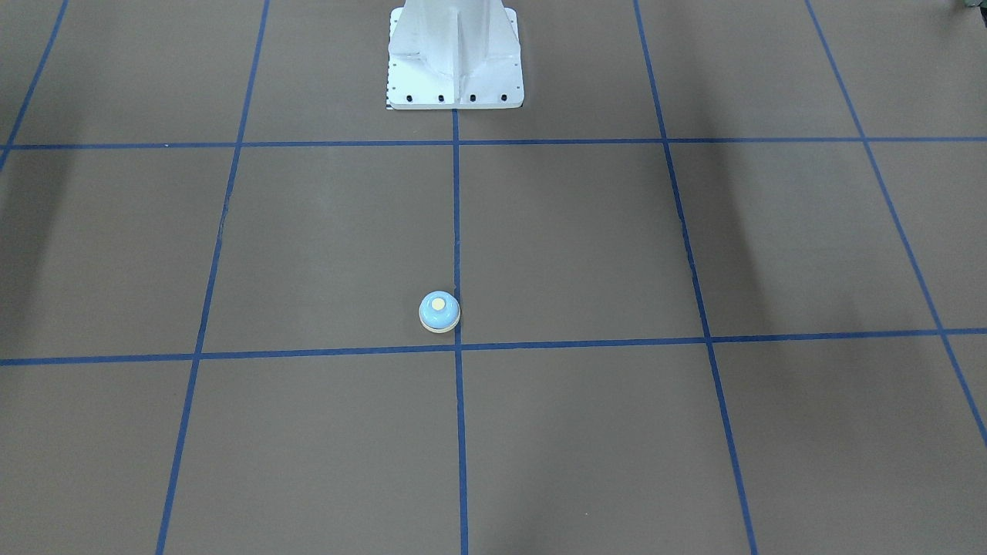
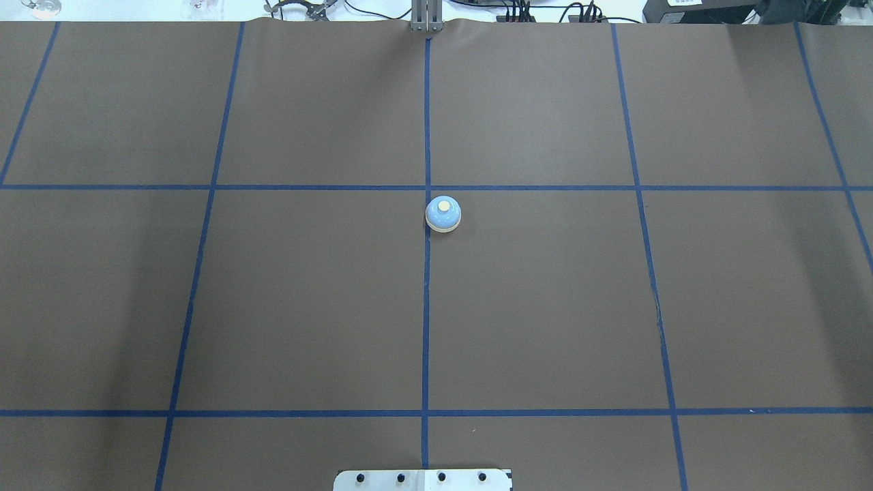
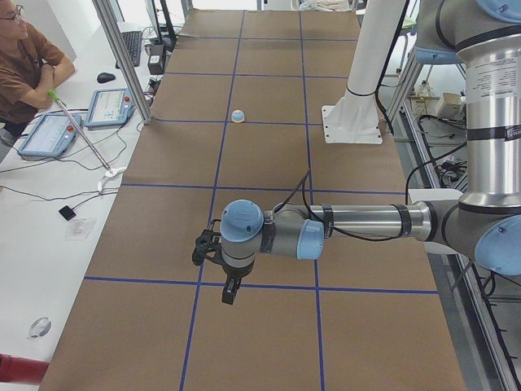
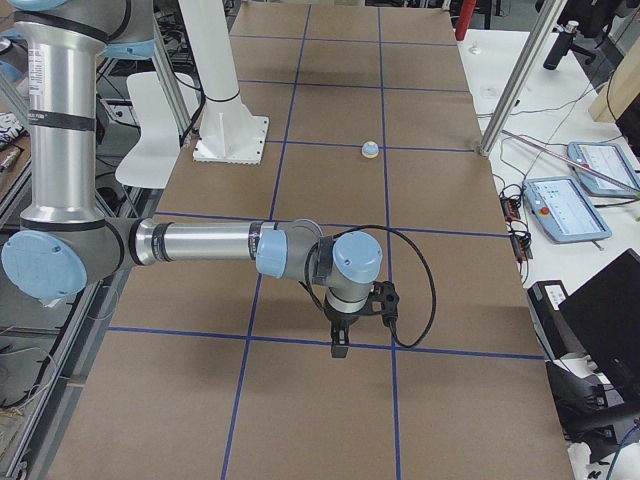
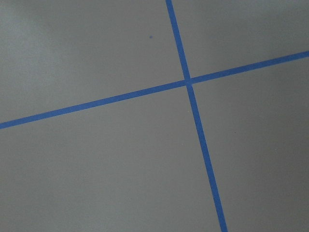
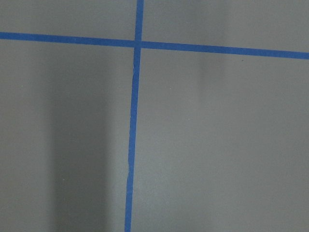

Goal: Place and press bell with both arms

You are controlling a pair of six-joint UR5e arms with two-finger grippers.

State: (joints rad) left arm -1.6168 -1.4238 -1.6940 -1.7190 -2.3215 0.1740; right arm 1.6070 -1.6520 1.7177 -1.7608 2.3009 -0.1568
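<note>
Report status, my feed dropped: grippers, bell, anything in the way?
Left gripper and right gripper hang far from the bell, both open. Bell upright, untouched. Nothing seen in the way.

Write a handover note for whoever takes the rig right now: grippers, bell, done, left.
Left gripper: above the table near its left end, far from the bell; it is open.
Right gripper: the same, also open, near the right end.
Bell: upright mid-table, against the centre tape line on the robot's right side, nothing touching it.
Done: nothing that shows.
Left: likely the grasp, the placing and the press.
</note>
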